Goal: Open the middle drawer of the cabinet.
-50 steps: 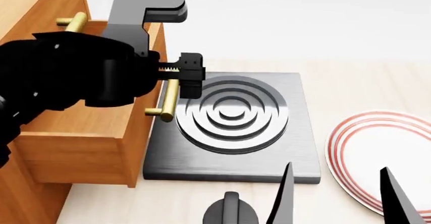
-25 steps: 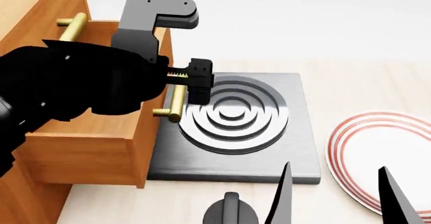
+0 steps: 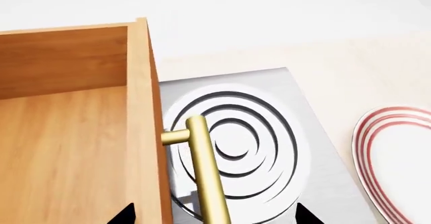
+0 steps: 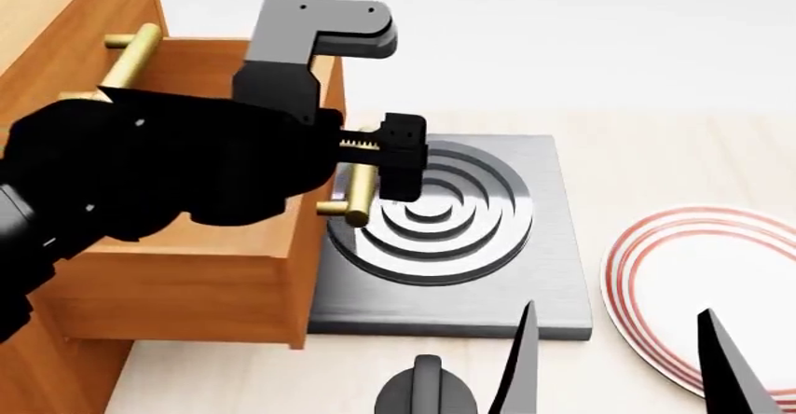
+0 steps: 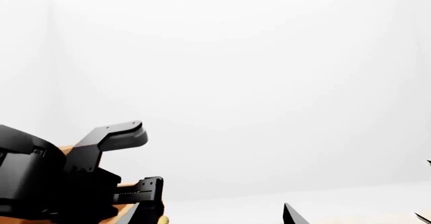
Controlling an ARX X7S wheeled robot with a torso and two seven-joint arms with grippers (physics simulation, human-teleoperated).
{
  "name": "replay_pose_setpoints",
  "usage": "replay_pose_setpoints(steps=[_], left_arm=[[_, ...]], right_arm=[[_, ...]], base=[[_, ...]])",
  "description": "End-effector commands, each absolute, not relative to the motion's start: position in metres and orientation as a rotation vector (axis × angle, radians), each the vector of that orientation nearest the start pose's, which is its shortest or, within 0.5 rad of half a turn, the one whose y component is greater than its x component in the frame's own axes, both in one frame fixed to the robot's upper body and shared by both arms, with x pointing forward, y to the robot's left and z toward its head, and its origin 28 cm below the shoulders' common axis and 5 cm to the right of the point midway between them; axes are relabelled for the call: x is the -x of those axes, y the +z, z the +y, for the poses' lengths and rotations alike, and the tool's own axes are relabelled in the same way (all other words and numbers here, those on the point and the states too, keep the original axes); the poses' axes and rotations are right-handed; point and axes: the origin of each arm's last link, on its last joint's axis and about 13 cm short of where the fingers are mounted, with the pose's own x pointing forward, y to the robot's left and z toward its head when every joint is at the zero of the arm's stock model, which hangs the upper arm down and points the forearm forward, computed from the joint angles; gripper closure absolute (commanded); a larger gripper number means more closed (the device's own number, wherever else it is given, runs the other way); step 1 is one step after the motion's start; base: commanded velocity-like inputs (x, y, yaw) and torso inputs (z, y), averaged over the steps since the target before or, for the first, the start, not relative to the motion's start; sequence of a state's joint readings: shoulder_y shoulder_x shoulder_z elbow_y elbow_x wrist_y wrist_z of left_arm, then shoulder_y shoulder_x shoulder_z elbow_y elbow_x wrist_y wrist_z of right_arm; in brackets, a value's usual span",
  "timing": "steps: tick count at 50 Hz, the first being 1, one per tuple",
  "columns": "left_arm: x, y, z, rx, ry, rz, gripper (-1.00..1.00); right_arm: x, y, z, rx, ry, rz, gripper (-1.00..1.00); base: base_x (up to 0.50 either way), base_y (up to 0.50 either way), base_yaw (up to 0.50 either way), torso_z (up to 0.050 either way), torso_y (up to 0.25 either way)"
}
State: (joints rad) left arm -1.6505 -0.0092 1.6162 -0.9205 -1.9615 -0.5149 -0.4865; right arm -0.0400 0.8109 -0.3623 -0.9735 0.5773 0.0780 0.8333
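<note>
The orange-brown cabinet [image 4: 50, 22] stands at the left of the head view. Its middle drawer [image 4: 186, 274] is pulled partly out over the grey slab, and its inside shows in the left wrist view [image 3: 67, 148]. The drawer's brass bar handle [image 4: 361, 190] lies between the jaws of my left gripper [image 4: 363, 153]. In the left wrist view [image 3: 213, 215] the fingertips [image 3: 303, 215] stand wide apart, one over the drawer's inside and one beyond the handle [image 3: 205, 173]. My right gripper [image 4: 616, 358] is open and empty at the front, and it also shows in the right wrist view [image 5: 357, 216].
A grey slab with concentric rings [image 4: 547, 283] lies under the drawer front. A white plate with red rings [image 4: 696, 265] lies at the right. A dark knob-like object [image 4: 423, 391] is at the front edge. The upper drawer's brass handle [image 4: 130, 46] sticks out above.
The middle drawer has slid further out to the right over the grey slab, and my left gripper has moved right with its handle. The right gripper has not moved.
</note>
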Motion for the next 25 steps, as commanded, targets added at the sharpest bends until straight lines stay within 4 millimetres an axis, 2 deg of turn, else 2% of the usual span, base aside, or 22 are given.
replay_pose_setpoints(steps=[1,6,25], left_arm=[[-0.371,0.248,0.074,0.135,-0.369,0.649,-1.00],[-0.370,0.246,0.073,0.140,-0.376,0.649,-1.00],[-0.358,0.259,0.053,0.214,-0.610,0.541,-1.00]], right_arm=[[-0.130,0.171,-0.108,-0.115,0.045,-0.388,-1.00],[-0.130,0.171,-0.107,-0.115,0.046,-0.387,-1.00],[-0.130,0.170,-0.108,-0.118,0.044,-0.389,-1.00]], base=[[0.00,0.00,0.00,0.000,0.000],[0.00,0.00,0.00,0.000,0.000],[0.00,0.00,0.00,-0.001,0.000]])
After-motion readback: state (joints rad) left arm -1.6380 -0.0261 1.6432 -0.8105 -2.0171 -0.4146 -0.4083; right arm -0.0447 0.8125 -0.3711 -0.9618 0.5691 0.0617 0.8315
